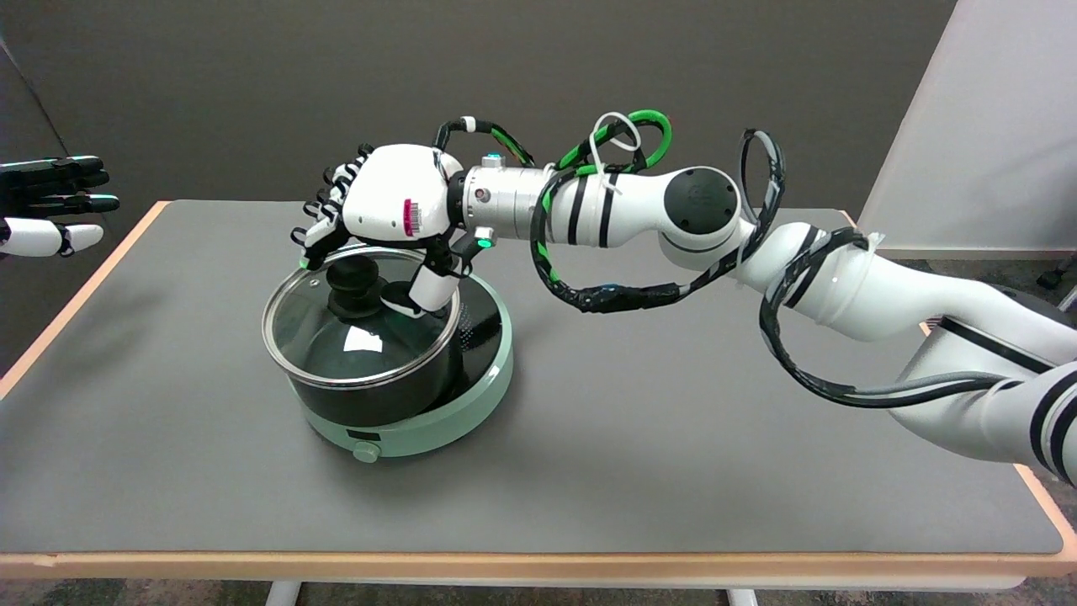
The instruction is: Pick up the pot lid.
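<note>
Head view, robot hand [383,223] over lid [362,316]

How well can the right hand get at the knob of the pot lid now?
Probably well: the right hand hangs over the pot lid, fingers apart on both sides of the knob, nothing between them.

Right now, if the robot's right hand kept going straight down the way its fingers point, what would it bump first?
Probably the black knob on the pot lid: the right hand hovers over it, fingers either side. Depth is unclear.
</note>
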Controlling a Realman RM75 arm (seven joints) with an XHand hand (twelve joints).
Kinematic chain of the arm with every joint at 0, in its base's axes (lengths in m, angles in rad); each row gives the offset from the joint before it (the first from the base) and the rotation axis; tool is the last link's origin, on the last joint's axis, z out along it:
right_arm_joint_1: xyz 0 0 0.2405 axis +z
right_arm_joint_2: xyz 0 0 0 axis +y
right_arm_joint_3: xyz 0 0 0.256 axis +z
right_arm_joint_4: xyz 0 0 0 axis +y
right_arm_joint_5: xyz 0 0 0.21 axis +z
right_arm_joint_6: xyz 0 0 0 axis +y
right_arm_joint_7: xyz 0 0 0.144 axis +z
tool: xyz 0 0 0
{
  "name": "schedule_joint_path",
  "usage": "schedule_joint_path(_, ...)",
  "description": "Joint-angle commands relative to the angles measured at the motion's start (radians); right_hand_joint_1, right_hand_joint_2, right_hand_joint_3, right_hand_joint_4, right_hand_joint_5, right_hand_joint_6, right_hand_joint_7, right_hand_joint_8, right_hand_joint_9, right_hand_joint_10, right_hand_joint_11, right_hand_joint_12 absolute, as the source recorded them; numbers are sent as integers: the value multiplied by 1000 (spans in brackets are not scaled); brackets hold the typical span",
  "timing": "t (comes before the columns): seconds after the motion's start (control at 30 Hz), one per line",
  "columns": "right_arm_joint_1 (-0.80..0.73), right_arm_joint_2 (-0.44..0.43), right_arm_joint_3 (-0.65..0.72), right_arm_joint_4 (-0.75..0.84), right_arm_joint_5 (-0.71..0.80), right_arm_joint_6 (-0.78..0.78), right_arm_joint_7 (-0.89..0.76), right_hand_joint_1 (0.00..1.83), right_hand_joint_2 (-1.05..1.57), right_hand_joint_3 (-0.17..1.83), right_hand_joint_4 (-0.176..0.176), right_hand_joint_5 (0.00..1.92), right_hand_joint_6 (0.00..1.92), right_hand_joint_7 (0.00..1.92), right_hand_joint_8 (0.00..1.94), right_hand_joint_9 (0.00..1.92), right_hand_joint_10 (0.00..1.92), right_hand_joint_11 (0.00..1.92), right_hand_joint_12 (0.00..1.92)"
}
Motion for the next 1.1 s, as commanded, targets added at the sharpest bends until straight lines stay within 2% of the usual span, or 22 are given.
schedule_joint_path(0.03, 4, -9, -3, 4, 3, 2, 2, 941, 597, 1040, 125, 556, 303, 585, 169, 578, 390, 420, 823)
schedule_joint_path(0.4, -11, -14, -3, -4, 6, 2, 3, 931, 604, 1037, 125, 566, 319, 599, 171, 588, 398, 420, 823)
schedule_joint_path(0.77, -13, -27, -5, -21, 2, 2, 1, 973, 622, 969, 146, 634, 358, 660, 205, 652, 390, 435, 828)
schedule_joint_path(1.1, 1, -52, -6, -49, 6, 3, 4, 970, 631, 960, 148, 640, 368, 679, 214, 664, 401, 439, 834)
